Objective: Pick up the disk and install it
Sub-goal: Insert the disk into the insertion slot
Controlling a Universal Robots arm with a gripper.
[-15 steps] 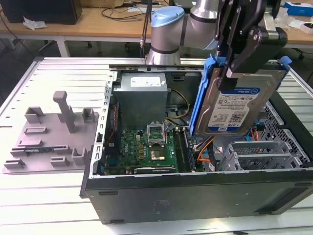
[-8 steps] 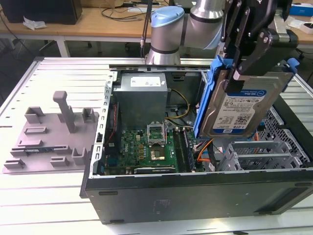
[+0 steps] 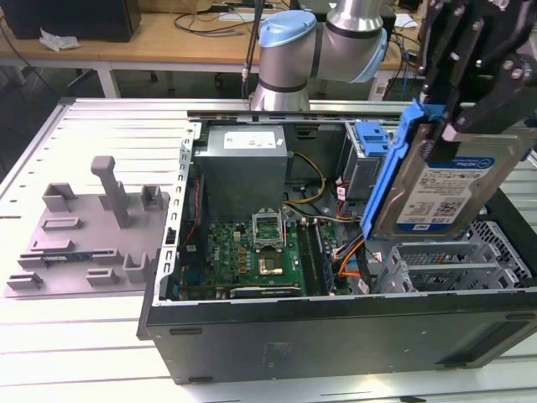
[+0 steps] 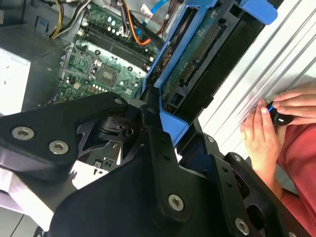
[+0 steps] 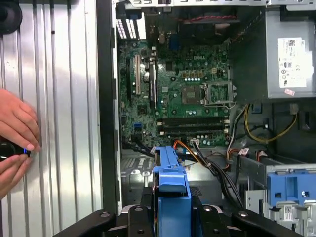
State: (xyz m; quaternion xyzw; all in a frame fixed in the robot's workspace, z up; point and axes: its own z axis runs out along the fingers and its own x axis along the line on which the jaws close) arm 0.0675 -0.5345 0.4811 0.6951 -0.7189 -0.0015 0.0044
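The disk (image 3: 445,189), a silver hard drive with a white-and-blue label and a blue carrier frame (image 3: 393,168), hangs tilted on edge above the open computer case's side on the exterior view's right. My black gripper (image 3: 446,133) is shut on its upper end. In the second wrist view the disk's circuit-board underside (image 4: 207,54) and blue frame (image 4: 165,79) stick out from between my fingers (image 4: 153,123), over the motherboard. The first wrist view looks along the disk's blue frame edge (image 5: 170,180), with the gripper (image 5: 170,219) clamped around it.
The open computer case (image 3: 336,336) holds a motherboard (image 3: 252,252), a power supply (image 3: 243,159), cables and a drive bay with a blue latch (image 3: 369,138). A grey fixture with posts (image 3: 92,235) lies on the exterior view's left. A person's hands (image 5: 17,131) hold a small black device beside the case.
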